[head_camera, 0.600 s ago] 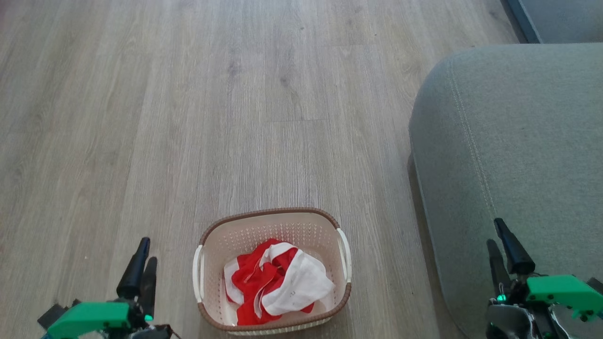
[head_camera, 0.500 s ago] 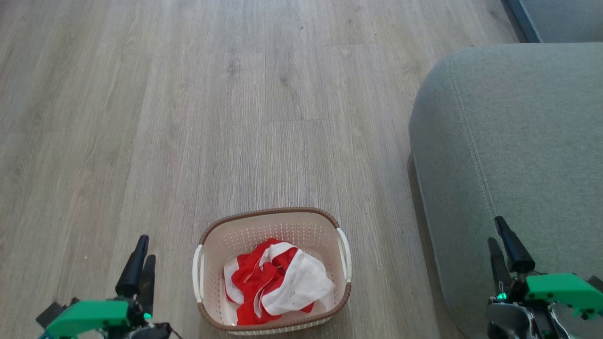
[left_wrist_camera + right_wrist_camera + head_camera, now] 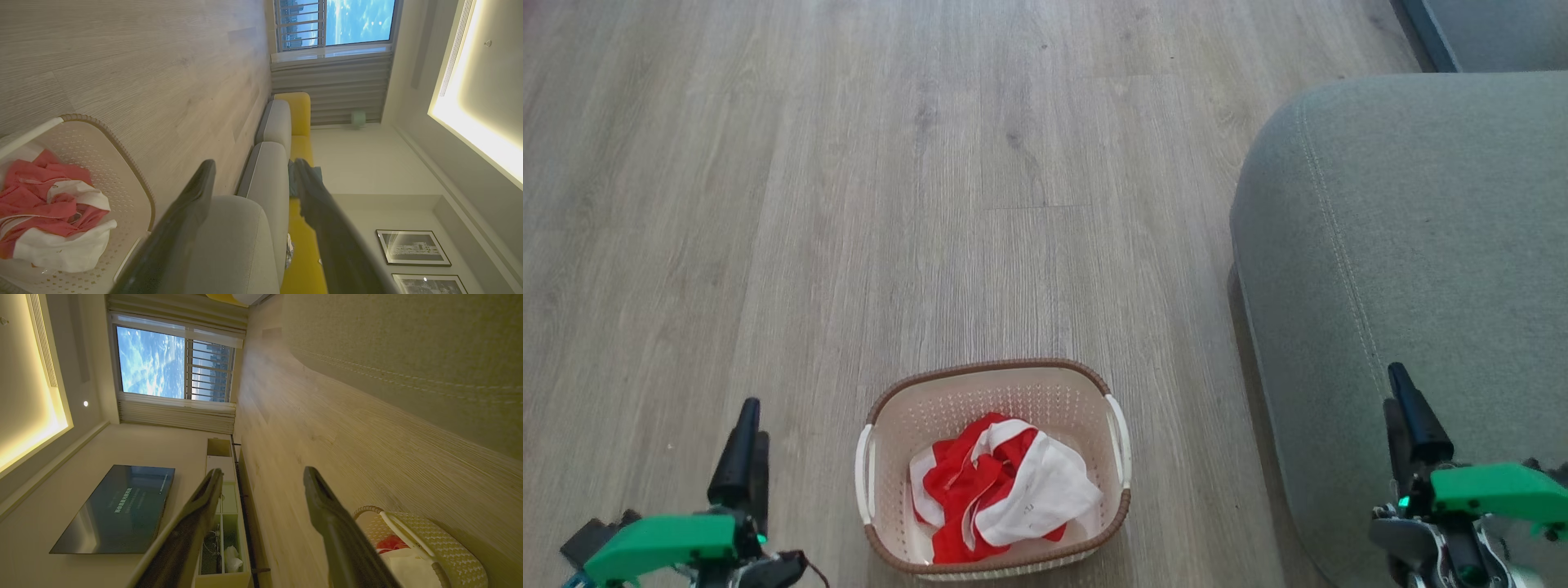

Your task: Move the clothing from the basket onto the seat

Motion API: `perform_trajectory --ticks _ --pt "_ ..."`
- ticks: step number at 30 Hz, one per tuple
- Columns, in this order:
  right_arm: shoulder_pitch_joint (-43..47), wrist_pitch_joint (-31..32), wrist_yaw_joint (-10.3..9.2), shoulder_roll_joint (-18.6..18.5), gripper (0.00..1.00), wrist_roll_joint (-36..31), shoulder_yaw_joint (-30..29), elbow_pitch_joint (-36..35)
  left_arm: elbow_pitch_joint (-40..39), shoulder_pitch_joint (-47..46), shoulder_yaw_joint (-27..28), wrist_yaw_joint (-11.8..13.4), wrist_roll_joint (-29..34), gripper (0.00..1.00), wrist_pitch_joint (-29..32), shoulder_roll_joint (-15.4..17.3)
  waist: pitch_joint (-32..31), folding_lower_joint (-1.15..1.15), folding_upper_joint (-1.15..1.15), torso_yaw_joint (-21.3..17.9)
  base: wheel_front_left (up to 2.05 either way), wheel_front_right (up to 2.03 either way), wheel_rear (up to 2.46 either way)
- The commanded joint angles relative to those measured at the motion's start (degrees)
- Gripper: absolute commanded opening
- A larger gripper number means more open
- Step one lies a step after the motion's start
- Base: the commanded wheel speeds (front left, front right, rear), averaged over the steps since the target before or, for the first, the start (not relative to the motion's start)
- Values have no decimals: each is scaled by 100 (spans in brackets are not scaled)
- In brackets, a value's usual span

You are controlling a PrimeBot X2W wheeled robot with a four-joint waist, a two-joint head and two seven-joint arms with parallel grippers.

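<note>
My left gripper [image 3: 755, 420] and right gripper [image 3: 1393, 385] have edged outward, jaws wide, empty — the clothing [image 3: 1001, 490] sits untouched in the basket [image 3: 988, 365].

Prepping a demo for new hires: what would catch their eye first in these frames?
The red-and-white clothing bunched in the cream basket on the wood floor, bottom centre of the head view, stands out first. Next comes the big grey-green seat along the right side. The left gripper and right gripper sit at the lower corners, both open and empty.
</note>
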Motion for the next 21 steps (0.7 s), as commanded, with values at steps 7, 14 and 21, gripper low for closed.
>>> perform_trajectory --ticks 7,14,21 --pt "-351 -169 0 -15 100 -618 -30 -470 -365 -401 229 -15 419 100 -183 38 -1 0 0 -10 0 0 0" --pt "-409 -287 0 -14 100 -1207 54 -777 -618 -489 390 -18 831 100 -300 42 -3 0 0 -4 0 0 0" --pt "-503 -406 0 -27 100 -1935 113 -1103 -1133 -595 445 78 1427 100 -418 45 30 0 0 14 0 0 0"
